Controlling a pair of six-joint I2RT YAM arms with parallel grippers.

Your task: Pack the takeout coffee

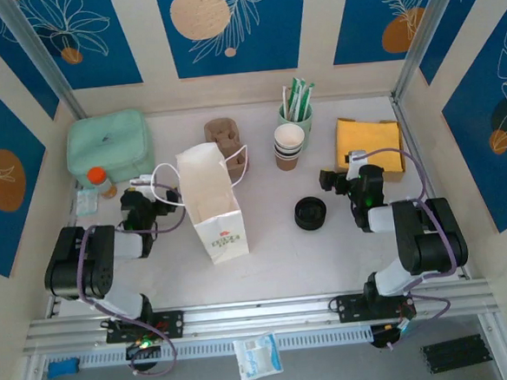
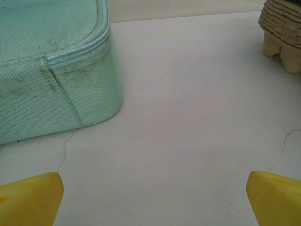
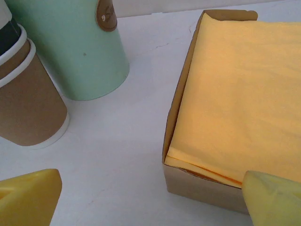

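Observation:
The takeout coffee is out of view. A white paper bag (image 1: pixel 212 201) stands upright and open in the middle of the table. My left gripper (image 1: pixel 145 197) sits just left of the bag, open, with its yellow fingertips (image 2: pixel 33 197) wide apart over bare table and nothing between them (image 2: pixel 153 202). My right gripper (image 1: pixel 344 173) is open too (image 3: pixel 150 202), low over the table between a nested stack of lidless paper cups (image 1: pixel 289 146) (image 3: pixel 28 103) and a box of yellow napkins (image 1: pixel 369 143) (image 3: pixel 235 94). Loose black lids (image 1: pixel 310 213) lie left of the right arm.
A mint zip case (image 1: pixel 109 146) (image 2: pixel 51 70) sits at the far left, with an orange-capped bottle (image 1: pixel 99 179) in front of it. A cardboard cup carrier (image 1: pixel 226 144) (image 2: pixel 282 33) stands behind the bag. A mint cup of sticks (image 1: pixel 295 109) (image 3: pixel 75 47) stands behind the cup stack.

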